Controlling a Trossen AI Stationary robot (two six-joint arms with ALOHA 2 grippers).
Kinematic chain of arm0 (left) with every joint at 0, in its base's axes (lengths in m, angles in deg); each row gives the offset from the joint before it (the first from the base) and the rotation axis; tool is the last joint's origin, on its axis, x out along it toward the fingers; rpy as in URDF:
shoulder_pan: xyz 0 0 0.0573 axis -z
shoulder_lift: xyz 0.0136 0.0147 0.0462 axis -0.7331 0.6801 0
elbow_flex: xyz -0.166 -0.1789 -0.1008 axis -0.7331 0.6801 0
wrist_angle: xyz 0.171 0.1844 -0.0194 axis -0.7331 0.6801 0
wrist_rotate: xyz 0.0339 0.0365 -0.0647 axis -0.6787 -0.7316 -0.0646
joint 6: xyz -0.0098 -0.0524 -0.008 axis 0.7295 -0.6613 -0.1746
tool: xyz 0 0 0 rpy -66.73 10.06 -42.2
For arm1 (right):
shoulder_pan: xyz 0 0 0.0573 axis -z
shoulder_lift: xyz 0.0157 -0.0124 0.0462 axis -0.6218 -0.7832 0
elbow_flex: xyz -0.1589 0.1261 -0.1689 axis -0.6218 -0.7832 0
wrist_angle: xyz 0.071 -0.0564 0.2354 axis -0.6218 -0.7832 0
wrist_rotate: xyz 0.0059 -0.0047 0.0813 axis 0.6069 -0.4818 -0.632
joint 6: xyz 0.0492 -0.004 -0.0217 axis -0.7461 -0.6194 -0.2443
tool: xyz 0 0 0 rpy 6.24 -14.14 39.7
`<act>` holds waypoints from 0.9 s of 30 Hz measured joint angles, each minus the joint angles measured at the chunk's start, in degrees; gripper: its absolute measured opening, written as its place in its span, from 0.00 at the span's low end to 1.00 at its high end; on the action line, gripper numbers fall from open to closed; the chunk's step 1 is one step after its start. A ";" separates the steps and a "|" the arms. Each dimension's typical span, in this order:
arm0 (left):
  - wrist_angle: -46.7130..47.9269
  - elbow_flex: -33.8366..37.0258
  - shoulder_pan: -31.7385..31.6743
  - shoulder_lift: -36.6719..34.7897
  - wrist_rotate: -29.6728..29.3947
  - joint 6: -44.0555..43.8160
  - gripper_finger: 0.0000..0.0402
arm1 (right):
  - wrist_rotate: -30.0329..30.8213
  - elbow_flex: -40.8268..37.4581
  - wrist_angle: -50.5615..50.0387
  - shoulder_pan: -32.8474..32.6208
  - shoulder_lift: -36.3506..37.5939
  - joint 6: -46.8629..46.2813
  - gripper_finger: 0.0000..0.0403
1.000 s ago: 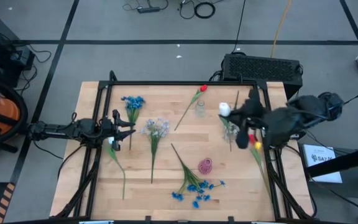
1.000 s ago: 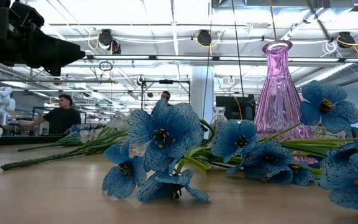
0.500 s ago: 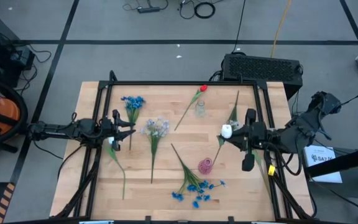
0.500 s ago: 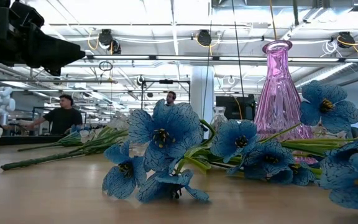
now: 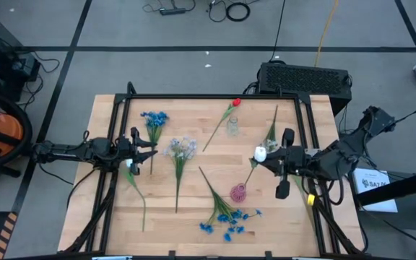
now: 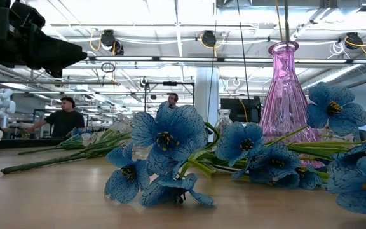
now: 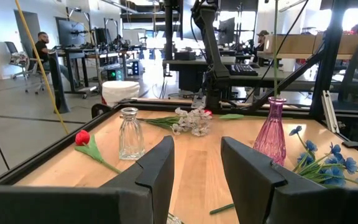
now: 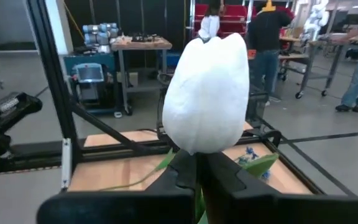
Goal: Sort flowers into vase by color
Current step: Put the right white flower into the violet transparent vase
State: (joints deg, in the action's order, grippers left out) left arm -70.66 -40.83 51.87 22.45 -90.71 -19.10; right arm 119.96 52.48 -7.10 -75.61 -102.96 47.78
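- My right gripper (image 5: 266, 156) is clamped on a white tulip (image 5: 260, 153), pinching the stem just under the bloom; in my right wrist view the white head (image 8: 207, 92) sits right above my two pressed-together fingers (image 8: 182, 169).
- I judge I hold it that high on the stem so the long green tail hangs free and can be steered into a narrow neck.
- From above, the stem slants down from the bloom toward the pink vase (image 5: 238, 192). In the low view a thin green stem rises out of that vase's mouth (image 6: 283, 47), so I judge the tail end is already in it, though I cannot see how deep.
- The clear glass vase (image 5: 232, 127) stands farther back on the table (image 5: 193, 108), and it looks to hold nothing; the left wrist view shows it bare (image 7: 129, 132).
- A red tulip (image 5: 235, 102) lies just beside the clear vase.
- A blue cluster (image 5: 154, 118) and a pale lavender-white cluster (image 5: 182, 148) lie flat on the left half; another blue bunch (image 5: 230, 219) lies just in front of the pink vase.
- My left gripper (image 5: 144, 149) waits low over the left side with its fingers (image 7: 157, 171) parted and nothing between them.
- People stand in the room beyond the table.
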 joint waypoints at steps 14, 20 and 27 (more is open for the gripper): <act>0.00 -0.01 0.01 0.00 0.00 0.00 0.34 | 2.90 -18.64 21.19 0.09 0.11 -0.18 0.00; 0.00 -0.02 0.01 0.00 0.02 0.00 0.34 | 2.50 -27.64 29.81 0.09 0.07 -2.22 0.02; 0.00 0.00 0.01 0.00 0.02 0.00 0.34 | 1.03 -28.88 30.58 0.09 0.07 -5.45 0.15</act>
State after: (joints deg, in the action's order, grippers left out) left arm -70.66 -40.83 51.87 22.45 -90.69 -19.10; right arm 120.99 23.60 23.49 -75.52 -102.90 42.33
